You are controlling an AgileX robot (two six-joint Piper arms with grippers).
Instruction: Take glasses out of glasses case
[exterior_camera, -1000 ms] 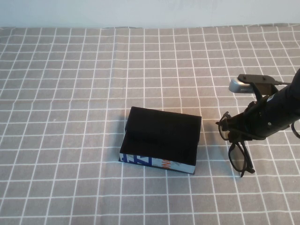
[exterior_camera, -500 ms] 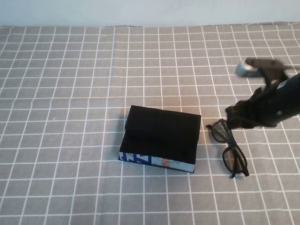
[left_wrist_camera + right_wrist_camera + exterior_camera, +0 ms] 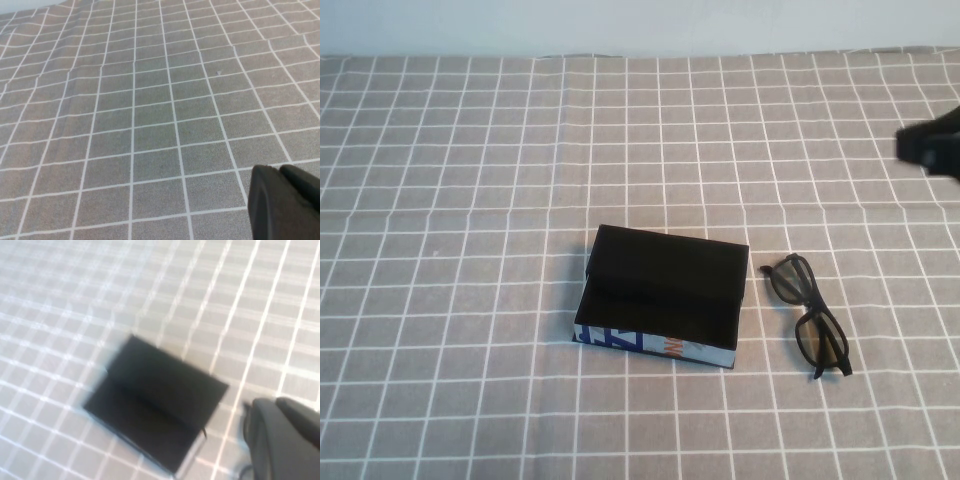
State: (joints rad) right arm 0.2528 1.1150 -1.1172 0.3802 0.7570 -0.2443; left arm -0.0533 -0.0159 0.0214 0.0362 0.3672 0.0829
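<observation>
Gridded grey tablecloth (image 3: 470,200); glasses (image 3: 807,315) beside open glasses case (image 3: 665,295); right gripper (image 3: 935,148) far right, left gripper (image 3: 285,202) elsewhere.

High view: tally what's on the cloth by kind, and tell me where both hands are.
Glasses: 1
Case: 1
Total: 2
Right hand: at the right edge, up off the glasses.
Left hand: only in its wrist view, over bare cloth.

I can read no text, brand or number anywhere. The near side of the glasses case (image 3: 655,345), at the middle of my desk (image 3: 440,300), carries a blue, white and orange print, but its shapes are too small to make out as letters.
</observation>
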